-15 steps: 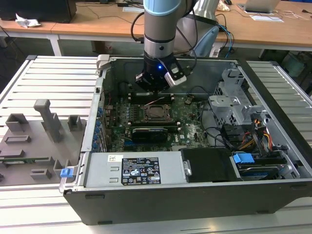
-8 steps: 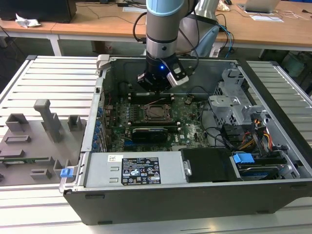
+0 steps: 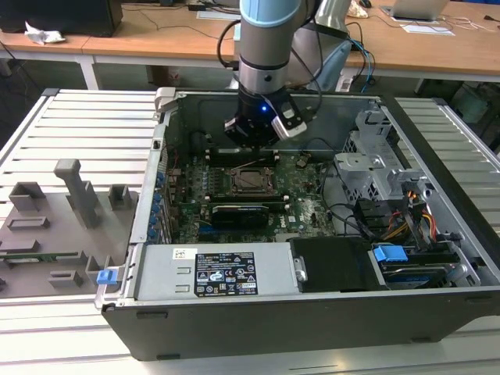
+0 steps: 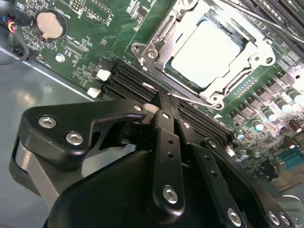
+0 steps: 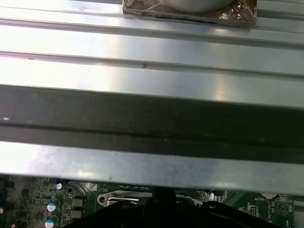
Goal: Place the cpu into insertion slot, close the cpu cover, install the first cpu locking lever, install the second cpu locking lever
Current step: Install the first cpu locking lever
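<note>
The cpu [image 4: 209, 52] lies flat in the insertion slot [image 3: 251, 180] on the green motherboard, its dull silver top showing through the window of the cpu cover [image 4: 159, 45]. The cover lies down over the cpu. A thin wire locking lever [image 4: 192, 99] runs along the socket's near edge. My gripper [image 4: 160, 97] has its black fingers [image 4: 164, 142] pressed together, and their tips are right at this lever. Another thin rod [image 4: 259, 21] crosses above the socket's far side. In the exterior view the gripper [image 3: 251, 148] hangs just behind the socket, inside the open computer case.
Black memory slots [image 4: 123, 80] and a coin battery [image 4: 47, 23] lie beside the socket. A drive cage [image 3: 375, 156] and cables stand at the exterior view's right, a power supply [image 3: 219, 273] in front. Grey fixtures [image 3: 70, 195] sit outside the case. The case wall [image 5: 152, 128] is close by.
</note>
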